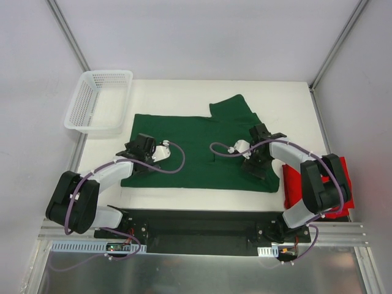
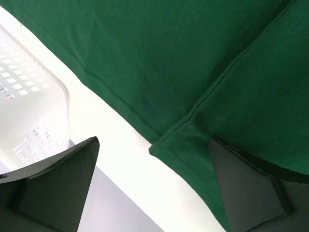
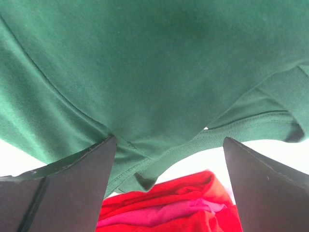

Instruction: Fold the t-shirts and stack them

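Green shirt: dark green cotton short-sleeved t-shirt (image 1: 196, 131), spread flat mid-table.
Red shirt: bright red cotton t-shirt (image 1: 293, 187), bunched at 4 o'clock, just beside the green one.
Left gripper (image 1: 136, 153): jaws spread, over the green shirt's 9 o'clock edge.
Right gripper (image 1: 262, 150): jaws spread, over its 3 o'clock edge.
Basket: white plastic mesh basket (image 1: 79, 110), 10 o'clock.

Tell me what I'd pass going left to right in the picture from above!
white basket → left gripper → right gripper → red t-shirt. The green t-shirt spreads under both grippers, so it has no single place.
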Tool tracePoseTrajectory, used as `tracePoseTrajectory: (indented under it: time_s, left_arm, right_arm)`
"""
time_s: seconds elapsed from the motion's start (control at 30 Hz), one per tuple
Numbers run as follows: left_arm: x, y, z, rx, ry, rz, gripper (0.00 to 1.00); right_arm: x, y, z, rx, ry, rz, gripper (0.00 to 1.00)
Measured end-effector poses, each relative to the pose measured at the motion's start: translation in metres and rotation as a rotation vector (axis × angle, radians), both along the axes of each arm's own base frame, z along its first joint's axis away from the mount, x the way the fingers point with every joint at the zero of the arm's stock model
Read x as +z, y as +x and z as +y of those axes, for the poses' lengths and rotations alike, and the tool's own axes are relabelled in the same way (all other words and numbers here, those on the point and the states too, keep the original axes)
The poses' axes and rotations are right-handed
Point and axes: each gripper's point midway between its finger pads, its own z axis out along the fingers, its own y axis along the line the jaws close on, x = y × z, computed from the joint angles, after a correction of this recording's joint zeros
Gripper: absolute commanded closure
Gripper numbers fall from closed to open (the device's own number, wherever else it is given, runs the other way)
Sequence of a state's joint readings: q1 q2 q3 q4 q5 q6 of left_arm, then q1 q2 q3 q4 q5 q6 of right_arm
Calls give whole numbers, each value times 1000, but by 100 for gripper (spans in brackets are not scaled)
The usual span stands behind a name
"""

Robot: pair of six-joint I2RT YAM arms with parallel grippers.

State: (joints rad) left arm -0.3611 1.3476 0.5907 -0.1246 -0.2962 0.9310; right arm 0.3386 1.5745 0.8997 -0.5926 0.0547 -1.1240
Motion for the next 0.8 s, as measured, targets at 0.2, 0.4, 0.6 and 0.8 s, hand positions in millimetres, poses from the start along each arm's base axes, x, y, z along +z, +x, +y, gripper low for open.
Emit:
tracePoseTrajectory:
  time_s: [0.2,0.4,0.6,0.8]
  left_arm:
    - [-1,-15,5,-2,5,19,1]
    - [-2,-24,8,-2,2,17,1]
    - [-2,-32,9,-5,0,27,1]
    - [-2,-37,10,-1,0,37,1]
  right_arm:
    - [-1,-13,7,38,-6,-4,4]
    - [0,-20,10,55,-12,-31,4]
    - [0,-26,14,70,-22,-65,4]
    - [1,-29,15,79,-39,-102,4]
